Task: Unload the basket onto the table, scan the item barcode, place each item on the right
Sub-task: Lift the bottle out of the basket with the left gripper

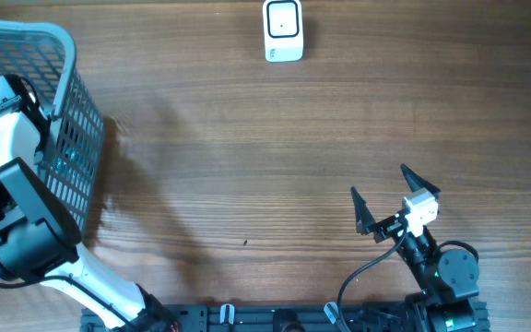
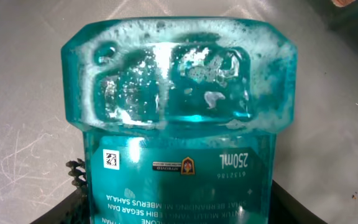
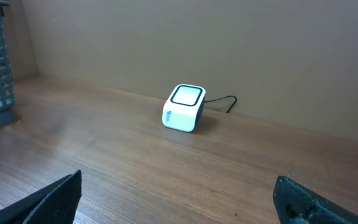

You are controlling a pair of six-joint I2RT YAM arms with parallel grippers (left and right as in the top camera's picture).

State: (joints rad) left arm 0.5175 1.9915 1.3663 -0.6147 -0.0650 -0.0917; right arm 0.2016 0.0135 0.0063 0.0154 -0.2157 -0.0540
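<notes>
- Bottle (image 2: 179, 124), teal and part full of foamy liquid, fills the left wrist view. It lies inside the basket at the left edge of the scene, label facing the camera and what looks like its base pointing away.
- Table (image 1: 247, 184): a long stretch of wood separates the basket from the scanner, so I judge a weak hold would have plenty of room to fail on the way across.
- Basket (image 1: 67, 111): its mesh walls stand tall around the left arm (image 1: 17, 212). Lifting at a slant could snag the bottle on the rim and knock it loose.
- Scanner (image 1: 283, 30): far centre, well apart from the bottle. If the label came to it turned away from its window, or hidden under a finger, the read would likely fail.
- Left gripper (image 2: 179, 214): dark fingers (image 2: 294, 208) show at the lower corners, one on each side of the bottle. The bottle therefore sits between the jaws, with its label end nearest the wrist. Whether they press on it or merely flank it I cannot tell. Smooth plastic and sloshing liquid could let it swivel or slide out of a light pinch.
- Right gripper (image 1: 378, 180): near right, jaws spread wide and empty, aimed toward the scanner.
- Small square code (image 2: 110, 159): on the label's left side, uncovered.
</notes>
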